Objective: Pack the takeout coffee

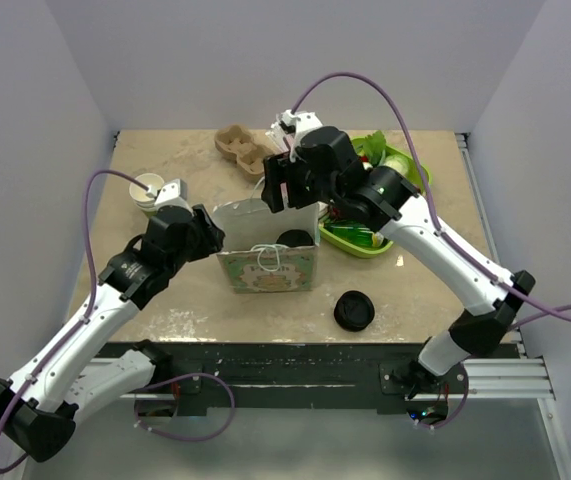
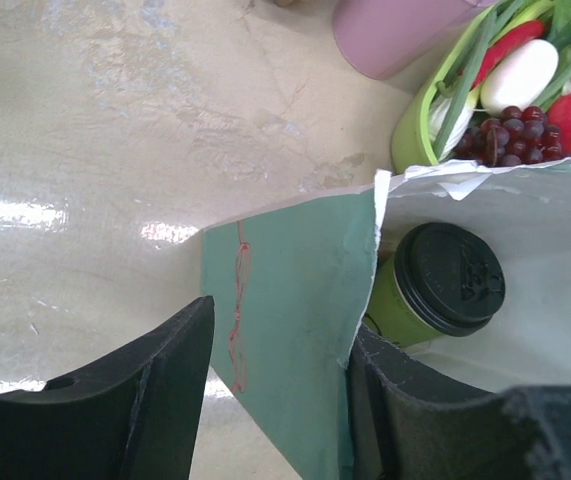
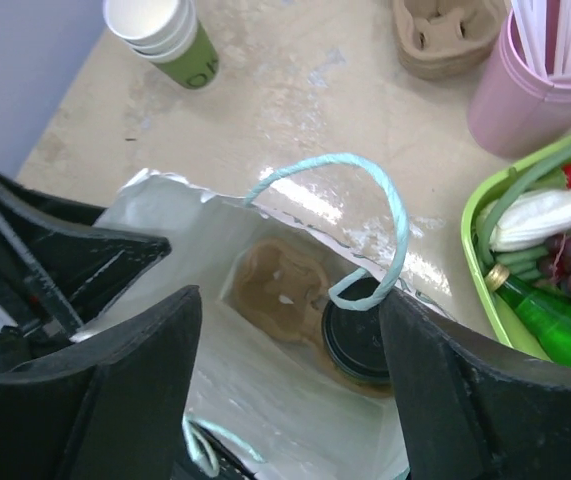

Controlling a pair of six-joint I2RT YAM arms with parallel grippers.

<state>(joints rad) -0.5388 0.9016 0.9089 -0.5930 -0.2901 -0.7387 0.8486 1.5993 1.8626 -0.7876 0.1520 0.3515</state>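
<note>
The takeout coffee (image 1: pixel 293 240), a green-sided cup with a black lid, stands inside the open teal paper bag (image 1: pixel 265 272) at mid table. In the left wrist view the cup (image 2: pixel 435 285) stands just behind the bag's side wall (image 2: pixel 285 300). My left gripper (image 2: pixel 280 400) is open and straddles that wall, one finger inside the bag and one outside with a gap. In the right wrist view the lid (image 3: pixel 360 340) sits beside a brown cardboard carrier (image 3: pixel 280 290) on the bag's floor. My right gripper (image 3: pixel 290 380) is open and empty above the bag's mouth, the teal handle loop (image 3: pixel 385 230) against its right finger.
A low stack of black lids (image 1: pixel 354 311) lies near the front edge. White lidless cups (image 1: pixel 147 190) stand at the left. A cardboard carrier lies at the back. A green tray of food (image 1: pixel 397 160) stands to the right of the bag, and a pink straw holder stands behind the bag.
</note>
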